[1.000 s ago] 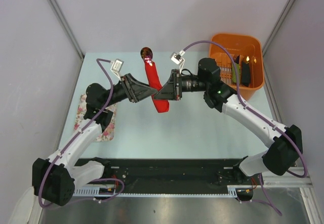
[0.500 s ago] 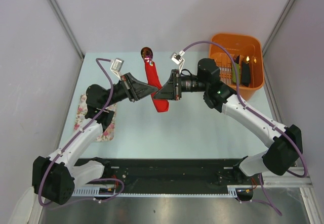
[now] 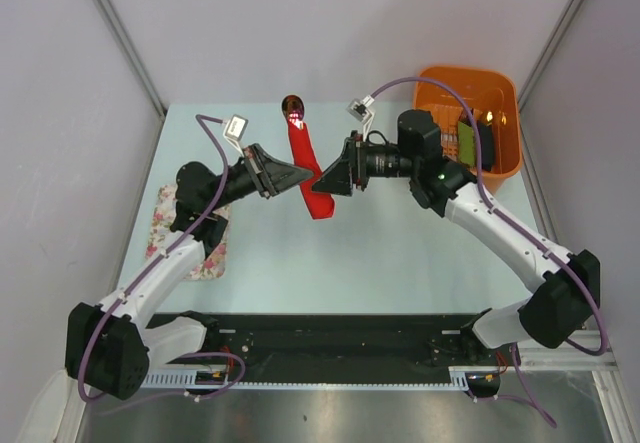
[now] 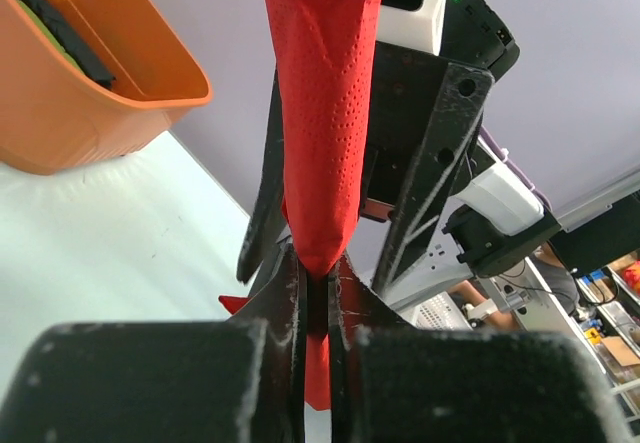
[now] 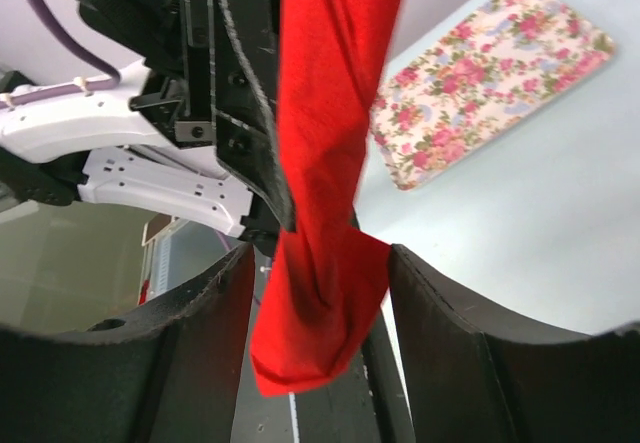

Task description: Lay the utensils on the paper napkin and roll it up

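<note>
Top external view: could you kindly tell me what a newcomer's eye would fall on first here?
The bright red rolled napkin stands out in the centre, with the left gripper shut on it and the right gripper open around it. A dark red spoon bowl pokes from its far end. An orange basket sits at the far right corner, a floral cloth at the left edge.

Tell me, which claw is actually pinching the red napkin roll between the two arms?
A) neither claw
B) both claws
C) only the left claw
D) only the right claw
C: the left claw has its fingers pressed together on the red napkin roll, while the fingers of the right claw stand apart on either side of it.
</note>
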